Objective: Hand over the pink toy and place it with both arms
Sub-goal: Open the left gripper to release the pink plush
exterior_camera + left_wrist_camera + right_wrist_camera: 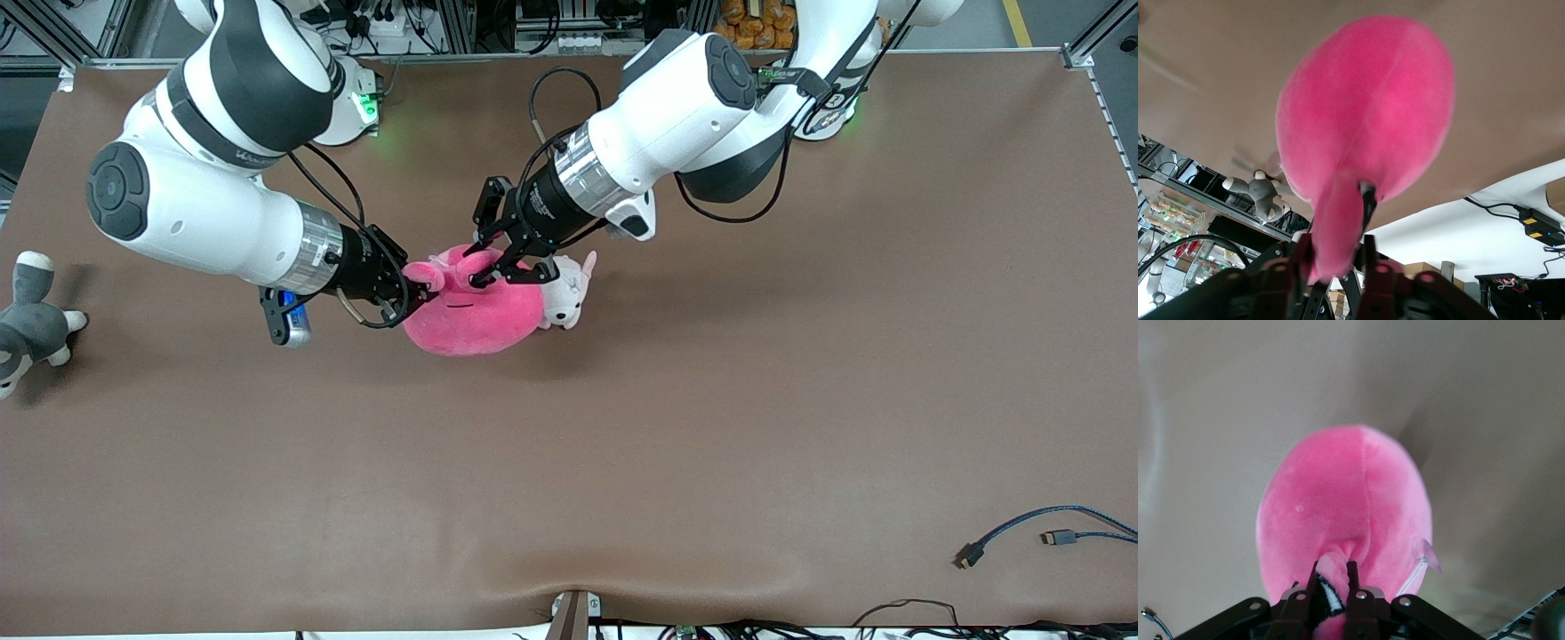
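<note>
- Mid-handover: big hot-pink round plush toy (476, 307) at frame centre, held over the brown counter (711, 400).
- Right pincer (416, 283) and left pincer (492, 269) both pinching it.
- Left: release, placing.

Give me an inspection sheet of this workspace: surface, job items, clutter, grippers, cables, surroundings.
Surface: brown table, bare over most of its area.
Job's things: pink toy mid-table, gripped by both arms.
Clutter: pale puppy plush on the table below the pink toy; grey plush animal at the right arm's end.
Grippers: left gripper partly open around a protruding part of the pink toy; right gripper shut on another.
Cables: blue cable with loose plugs at the left arm's end, near the front camera.
Surroundings: shelving and wiring past the table edge.
</note>
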